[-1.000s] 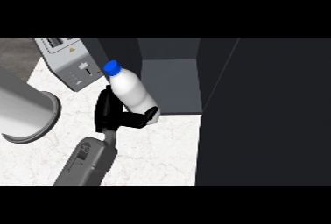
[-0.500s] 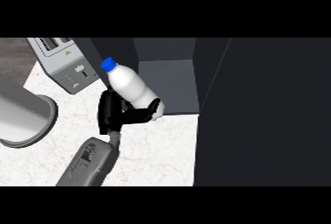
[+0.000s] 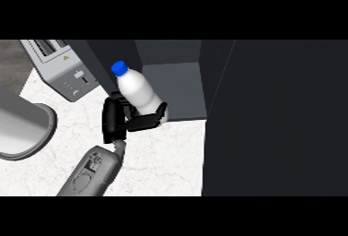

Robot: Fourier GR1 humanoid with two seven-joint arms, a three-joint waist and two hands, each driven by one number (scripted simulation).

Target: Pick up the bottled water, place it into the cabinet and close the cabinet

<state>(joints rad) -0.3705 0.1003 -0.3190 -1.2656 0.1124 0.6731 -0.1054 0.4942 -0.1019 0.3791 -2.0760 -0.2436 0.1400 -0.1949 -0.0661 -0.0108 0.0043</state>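
Observation:
A white water bottle point(image 3: 139, 92) with a blue cap point(image 3: 119, 68) is held tilted, cap leaning to the upper left, in front of the cabinet's grey opening point(image 3: 178, 87). My left hand point(image 3: 114, 120) is shut on the bottle's lower half, with the thumb point(image 3: 159, 112) on its right side. The bottle's base is hidden by the hand. The grey forearm point(image 3: 92, 169) comes in from the lower left. A large dark cabinet door point(image 3: 279, 120) fills the right side of the view. My right hand does not show.
A silver toaster point(image 3: 65, 69) stands at the upper left on the white marble counter point(image 3: 163, 156). A big grey round vessel point(image 3: 17, 124) sits at the left edge. The dark door panel blocks everything to the right.
Almost nothing differs. The hand has stayed shut on the bottle and kept it in front of the cabinet opening, with only a slight shift in the view.

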